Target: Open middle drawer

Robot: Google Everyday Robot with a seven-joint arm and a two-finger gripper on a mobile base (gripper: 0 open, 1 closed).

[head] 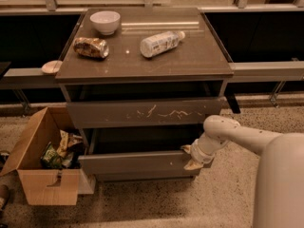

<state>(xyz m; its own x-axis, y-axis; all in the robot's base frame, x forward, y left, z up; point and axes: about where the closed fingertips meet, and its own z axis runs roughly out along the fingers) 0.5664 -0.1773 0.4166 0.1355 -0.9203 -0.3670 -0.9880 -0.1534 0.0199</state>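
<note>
While the middle drawer (137,163) juts forward from the cabinet, with a dark gap open above it, the gripper (189,157) sits at the right end of its plain front. Its two pale fingers (193,165) straddle the top edge, one behind the panel and one before it, pinching the front between them. The white arm (247,136) runs off from the gripper toward the right, to the robot's body.

Just below the gripper is a shorter, narrower front (142,176); above it hangs the taller front with white scratch marks (142,112) (also standing a little forward). Higher still, well above the gripper, the cabinet top (199,63) carries a white bowl (105,22), a crumpled can (90,47) and a bottle (160,42) lying on its side. Far along the drawer front from the gripper, a cardboard box (33,184) of wrappers stands open on the speckled floor (166,203), beside the cabinet.
</note>
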